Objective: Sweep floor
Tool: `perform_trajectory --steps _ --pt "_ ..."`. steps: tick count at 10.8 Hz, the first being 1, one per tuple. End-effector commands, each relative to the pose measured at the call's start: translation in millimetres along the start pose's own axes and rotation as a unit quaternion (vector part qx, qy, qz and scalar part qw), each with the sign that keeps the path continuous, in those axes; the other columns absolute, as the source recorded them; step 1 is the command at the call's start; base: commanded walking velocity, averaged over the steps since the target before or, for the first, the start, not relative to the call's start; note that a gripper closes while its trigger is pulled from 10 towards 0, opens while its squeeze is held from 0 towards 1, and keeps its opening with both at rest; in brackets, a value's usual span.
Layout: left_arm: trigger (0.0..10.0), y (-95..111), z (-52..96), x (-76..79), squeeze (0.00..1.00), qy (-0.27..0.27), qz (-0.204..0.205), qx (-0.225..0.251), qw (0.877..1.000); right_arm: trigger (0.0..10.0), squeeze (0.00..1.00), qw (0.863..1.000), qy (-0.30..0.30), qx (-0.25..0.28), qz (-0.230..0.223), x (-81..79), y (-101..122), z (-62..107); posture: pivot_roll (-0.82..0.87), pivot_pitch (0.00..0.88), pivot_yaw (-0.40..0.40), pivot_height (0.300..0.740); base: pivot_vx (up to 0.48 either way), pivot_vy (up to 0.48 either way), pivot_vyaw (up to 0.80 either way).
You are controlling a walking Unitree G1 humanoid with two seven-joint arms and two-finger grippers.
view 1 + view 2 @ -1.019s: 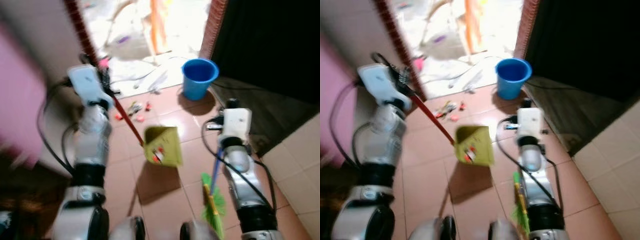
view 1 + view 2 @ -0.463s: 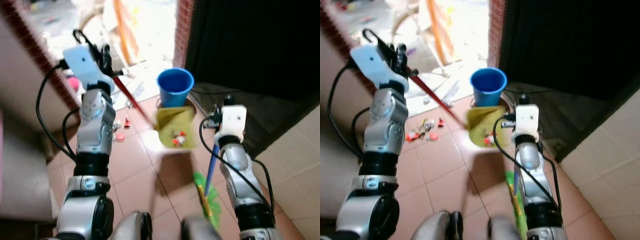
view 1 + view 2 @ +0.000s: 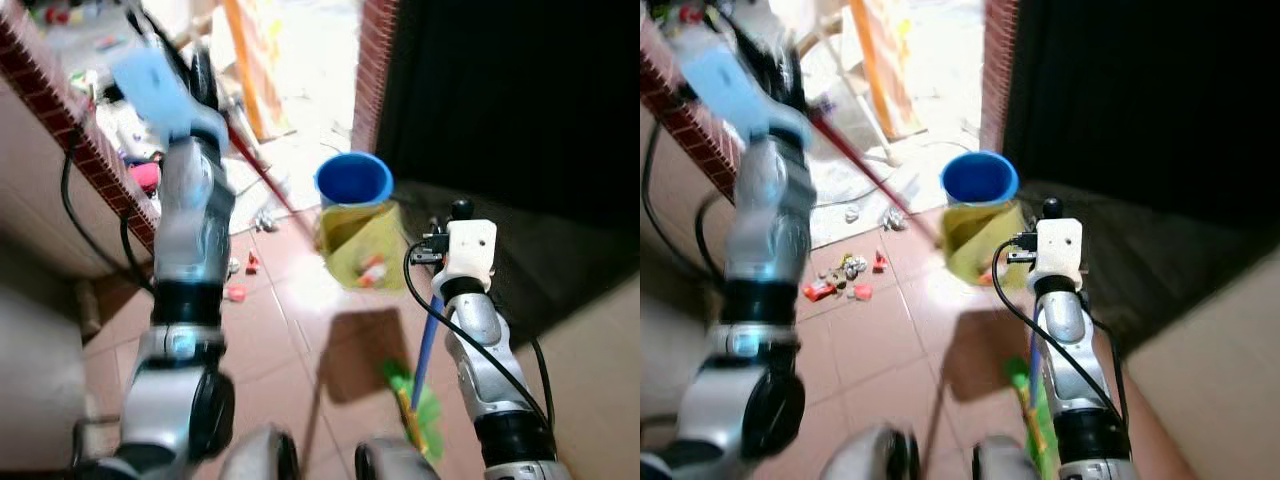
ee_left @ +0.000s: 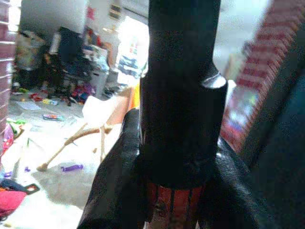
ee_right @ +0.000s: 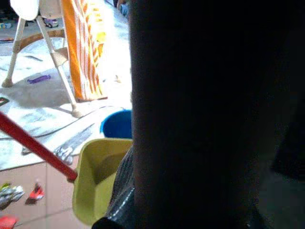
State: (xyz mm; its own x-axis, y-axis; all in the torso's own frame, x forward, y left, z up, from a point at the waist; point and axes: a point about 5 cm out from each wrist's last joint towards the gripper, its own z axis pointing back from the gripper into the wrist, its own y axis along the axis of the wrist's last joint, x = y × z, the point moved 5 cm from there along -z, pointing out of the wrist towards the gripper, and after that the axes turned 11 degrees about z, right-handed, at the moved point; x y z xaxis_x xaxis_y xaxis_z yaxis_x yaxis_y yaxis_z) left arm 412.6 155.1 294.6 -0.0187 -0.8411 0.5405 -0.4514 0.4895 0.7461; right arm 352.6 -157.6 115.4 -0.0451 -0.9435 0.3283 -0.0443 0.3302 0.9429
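yellow dustpan (image 3: 362, 256) in left end effector (image 3: 205, 75), broom (image 3: 418, 385) in right end effector (image 3: 452, 214), one blue bucket (image 3: 353, 181)

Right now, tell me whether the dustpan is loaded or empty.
Loaded: the yellow dustpan carries small red and pale scraps, held off the floor beside the blue bucket.

Left arm (image 3: 190, 230): raised high, forearm near upright, wrist blurred at the top. Left pincer (image 4: 178, 205): fingers (image 4: 114, 191) closed round a red handle (image 4: 171, 210). Right arm (image 3: 485, 370): bent, forearm upright, white wrist block on top. Right pincer: finger state not discernible.
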Motion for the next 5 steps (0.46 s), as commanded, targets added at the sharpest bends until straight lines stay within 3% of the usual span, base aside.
perform_trajectory --steps 1,2,5 --pt "10.0 30 -7.7 -1.5 0.0 0.02 0.026 0.048 0.998 10.0 0.0 1.0 0.006 0.027 0.003 -2.1 12 -2.2 -0.1 0.109 0.063 0.74 0.472 0.0 0.0" --pt "10.0 35 -13.5 -2.6 0.0 0.036 0.048 0.05 0.997 10.0 0.0 1.0 0.009 0.028 0.005 -3.0 12 -2.5 -0.1 0.104 0.063 0.74 0.472 0.0 0.0" --pt "10.0 40 -20.3 -1.1 0.0 0.036 0.033 0.065 0.997 10.0 0.0 0.999 0.016 0.031 0.005 -7.0 13 -3.2 -0.1 0.098 0.065 0.74 0.472 0.0 0.0"
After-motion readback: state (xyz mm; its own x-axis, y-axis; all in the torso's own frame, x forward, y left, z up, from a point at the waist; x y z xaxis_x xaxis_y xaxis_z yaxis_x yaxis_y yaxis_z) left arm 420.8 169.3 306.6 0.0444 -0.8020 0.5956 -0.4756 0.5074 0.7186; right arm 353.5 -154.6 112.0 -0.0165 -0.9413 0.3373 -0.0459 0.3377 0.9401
